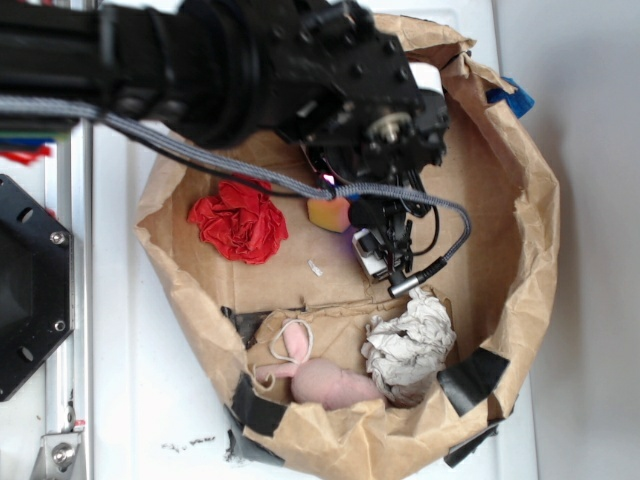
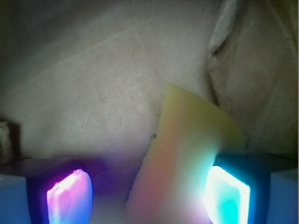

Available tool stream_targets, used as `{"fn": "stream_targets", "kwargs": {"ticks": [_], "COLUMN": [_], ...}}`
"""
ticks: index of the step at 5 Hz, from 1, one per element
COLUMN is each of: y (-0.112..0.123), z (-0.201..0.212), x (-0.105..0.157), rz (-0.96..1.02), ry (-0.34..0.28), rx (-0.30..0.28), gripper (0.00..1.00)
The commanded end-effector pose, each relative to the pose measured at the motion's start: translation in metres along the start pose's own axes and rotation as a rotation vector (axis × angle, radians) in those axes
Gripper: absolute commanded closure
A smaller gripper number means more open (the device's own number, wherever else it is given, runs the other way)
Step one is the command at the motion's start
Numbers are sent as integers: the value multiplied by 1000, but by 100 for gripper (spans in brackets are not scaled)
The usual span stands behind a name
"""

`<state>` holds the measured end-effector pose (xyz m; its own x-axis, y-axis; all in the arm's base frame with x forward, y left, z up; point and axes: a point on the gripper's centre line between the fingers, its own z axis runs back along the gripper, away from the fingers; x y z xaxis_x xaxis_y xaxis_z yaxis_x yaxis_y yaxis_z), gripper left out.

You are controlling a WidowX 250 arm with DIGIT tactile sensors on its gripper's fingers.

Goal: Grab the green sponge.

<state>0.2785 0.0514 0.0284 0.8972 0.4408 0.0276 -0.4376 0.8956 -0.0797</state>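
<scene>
The green sponge [image 1: 326, 213] is a yellow foam piece lying on the brown paper floor, mostly hidden under the black arm in the exterior view. In the wrist view the sponge [image 2: 187, 154] rises between my two lit pads. It lies against the cyan right pad [image 2: 228, 198], and a gap separates it from the magenta left pad [image 2: 70, 198]. My gripper [image 2: 149, 198] is open and straddles the sponge; in the exterior view the gripper [image 1: 347, 216] sits low at the centre of the paper basin.
A crumpled red paper wad [image 1: 238, 222] lies left of the sponge. A white-grey paper ball [image 1: 408, 345] and a pink soft object [image 1: 325, 380] sit in the near part. Raised brown paper walls [image 1: 520, 200] with black tape [image 1: 475, 378] ring everything.
</scene>
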Motion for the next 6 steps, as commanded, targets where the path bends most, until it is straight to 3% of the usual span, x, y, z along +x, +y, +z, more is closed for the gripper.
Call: {"fn": "stream_targets", "kwargs": {"ticks": [1, 2, 6], "y": [-11, -12, -14], "z": [-6, 0, 21], "x": [9, 9, 6], "rz": [-44, -60, -109], "ry": [-38, -48, -83], "rx": [18, 1, -7], "gripper": [0, 100, 100]}}
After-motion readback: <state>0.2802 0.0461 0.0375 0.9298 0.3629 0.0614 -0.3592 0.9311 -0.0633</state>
